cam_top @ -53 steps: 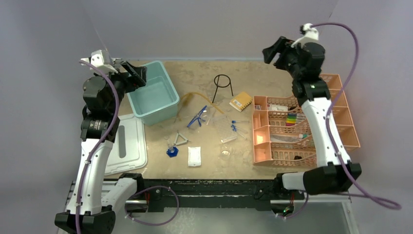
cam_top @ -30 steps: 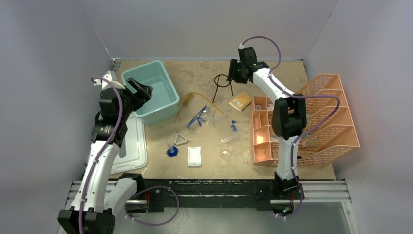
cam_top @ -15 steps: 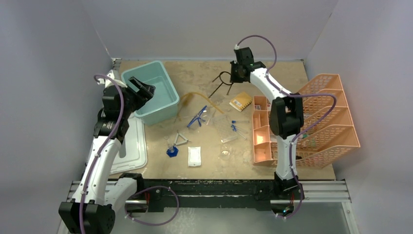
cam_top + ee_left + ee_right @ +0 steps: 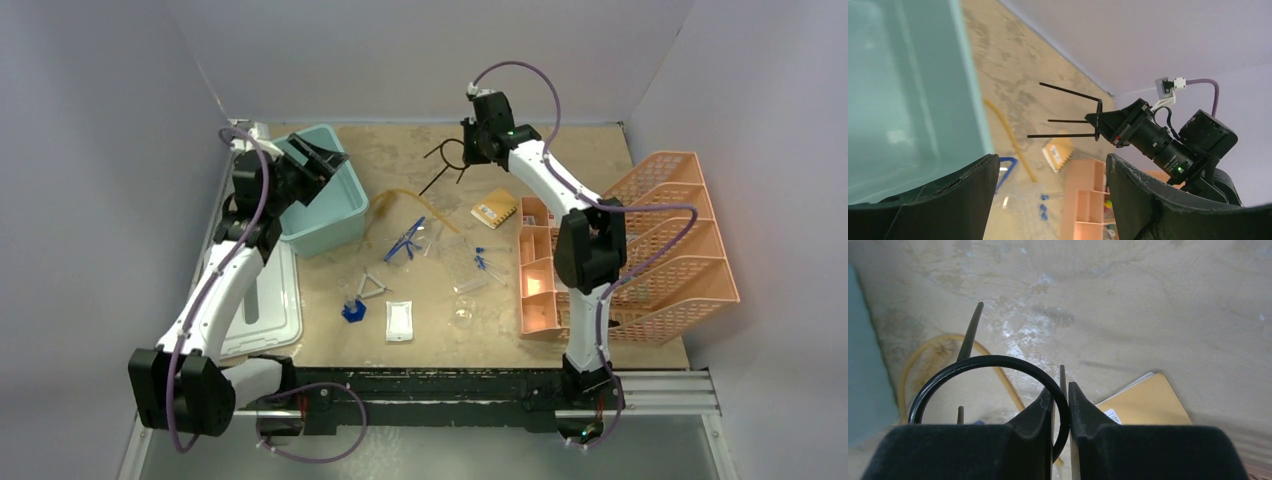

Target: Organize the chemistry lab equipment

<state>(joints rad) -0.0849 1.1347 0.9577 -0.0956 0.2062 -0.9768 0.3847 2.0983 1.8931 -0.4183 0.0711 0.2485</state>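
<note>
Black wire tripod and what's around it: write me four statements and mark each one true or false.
1. The right gripper is shut on the ring of the black wire tripod. True.
2. The tripod stands upright on its legs. False: it is tipped over, with its legs pointing sideways toward the teal tub.
3. The left gripper holds the blue-framed goggles. False: it is open and empty by the tub, and the goggles lie on the table.
4. The teal tub is uncovered, and its white lid lies beside it. True.
</note>
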